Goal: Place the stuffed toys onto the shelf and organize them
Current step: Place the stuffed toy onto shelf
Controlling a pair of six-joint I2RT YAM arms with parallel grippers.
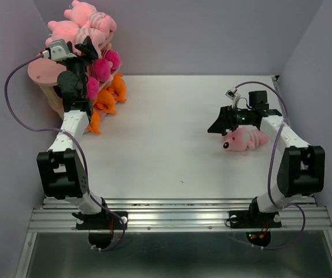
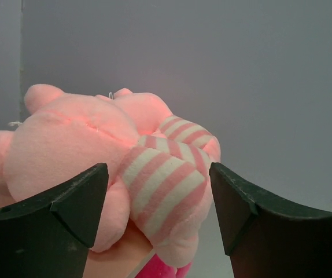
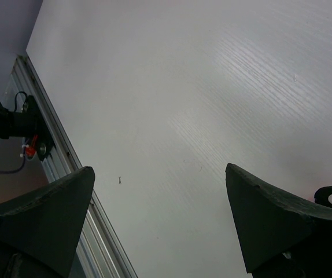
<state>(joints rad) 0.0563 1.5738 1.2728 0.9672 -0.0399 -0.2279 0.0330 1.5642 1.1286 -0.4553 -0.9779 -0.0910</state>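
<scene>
The pink three-tier shelf [image 1: 41, 72] stands at the far left corner. Light pink striped toys [image 1: 88, 23] lie on its top board, magenta ones [image 1: 105, 63] on the middle, and orange ones [image 1: 105, 101] at the bottom. My left gripper [image 1: 89, 47] is up at the top tier. In the left wrist view it [image 2: 159, 197] stands open around a striped pink toy [image 2: 154, 174], with a gap at the right finger. Another pink striped toy [image 1: 244, 140] lies on the table at the right. My right gripper [image 1: 217, 126] hovers just left of it, open and holding nothing [image 3: 160, 202].
The white table [image 1: 166, 145] runs out to grey walls on the left, back and right. A metal rail [image 1: 177, 211] crosses the near edge by the arm bases. A bit of magenta plush [image 2: 160, 269] shows under the toy between the left fingers.
</scene>
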